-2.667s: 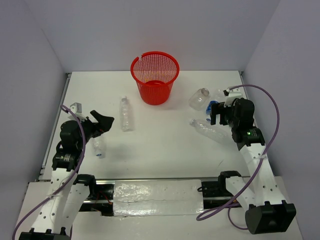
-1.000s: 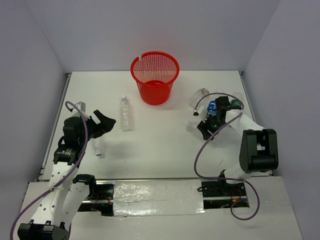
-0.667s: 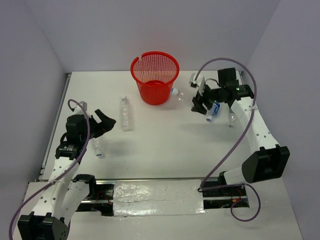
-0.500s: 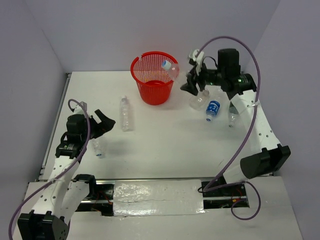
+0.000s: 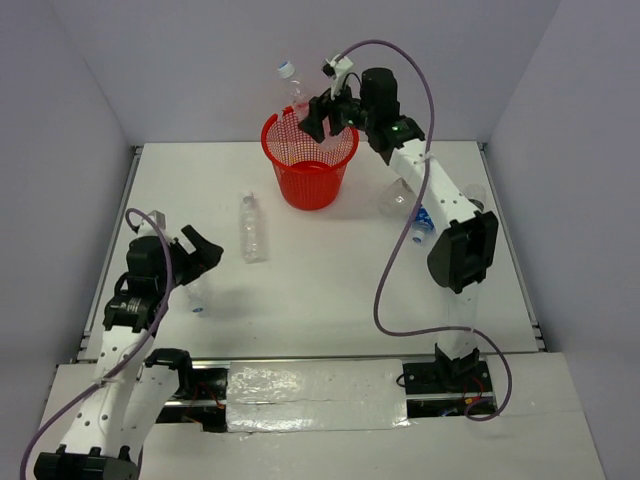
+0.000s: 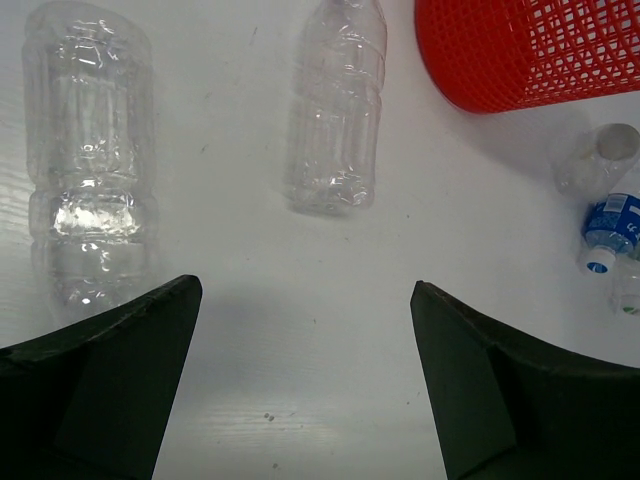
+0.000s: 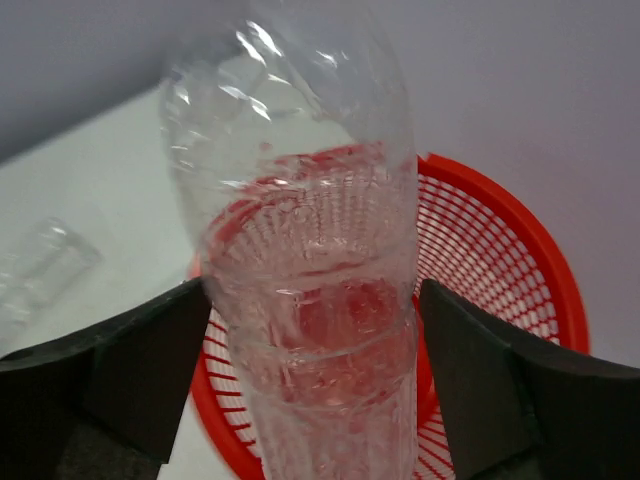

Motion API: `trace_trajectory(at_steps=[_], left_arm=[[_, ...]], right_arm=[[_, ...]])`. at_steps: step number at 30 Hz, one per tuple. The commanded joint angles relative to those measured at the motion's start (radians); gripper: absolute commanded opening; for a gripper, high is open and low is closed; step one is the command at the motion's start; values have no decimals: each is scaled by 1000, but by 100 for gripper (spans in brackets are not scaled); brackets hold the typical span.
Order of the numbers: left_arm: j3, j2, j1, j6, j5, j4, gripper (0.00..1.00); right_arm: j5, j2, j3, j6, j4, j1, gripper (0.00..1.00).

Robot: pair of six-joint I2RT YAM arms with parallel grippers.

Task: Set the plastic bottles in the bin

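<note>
My right gripper (image 5: 322, 112) is opening to let go of a clear plastic bottle (image 5: 296, 92), tilted, white cap up, over the rim of the red mesh bin (image 5: 310, 170). In the right wrist view the bottle (image 7: 310, 280) sits between my fingers with the bin (image 7: 500, 270) right below. My left gripper (image 5: 200, 255) is open and empty, low over the table at the left. One bottle (image 5: 253, 228) lies ahead of it and another (image 5: 197, 295) beside it. In the left wrist view these are the middle bottle (image 6: 337, 110) and the left bottle (image 6: 90, 170); my gripper (image 6: 305, 380) holds nothing.
Right of the bin lie a capless clear bottle (image 5: 398, 197), a blue-labelled bottle (image 5: 425, 215) and another clear one (image 5: 470, 195). Walls close the table at the back and on both sides. The left wrist view shows the bin (image 6: 530, 50) and the blue-labelled bottle (image 6: 610, 225).
My right arm picked a bottle from the right side of the table and swung it up and left to above the bin. My left gripper has barely moved.
</note>
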Motion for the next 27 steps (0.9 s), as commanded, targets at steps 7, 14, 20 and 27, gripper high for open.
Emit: trace_trajectory(at_steps=[7, 14, 20, 27], left_arm=[[68, 6, 3, -13, -94, -92, 99], [145, 165, 6, 2, -157, -173, 99], [250, 383, 32, 74, -183, -196, 99], [347, 618, 101, 198, -289, -215, 99]], right_arm=[[103, -26, 43, -11, 7, 2, 100], [-210, -307, -186, -213, -149, -29, 100], [-247, -604, -575, -303, -216, -61, 100], [-321, -833, -829, -278, -232, -224, 100]])
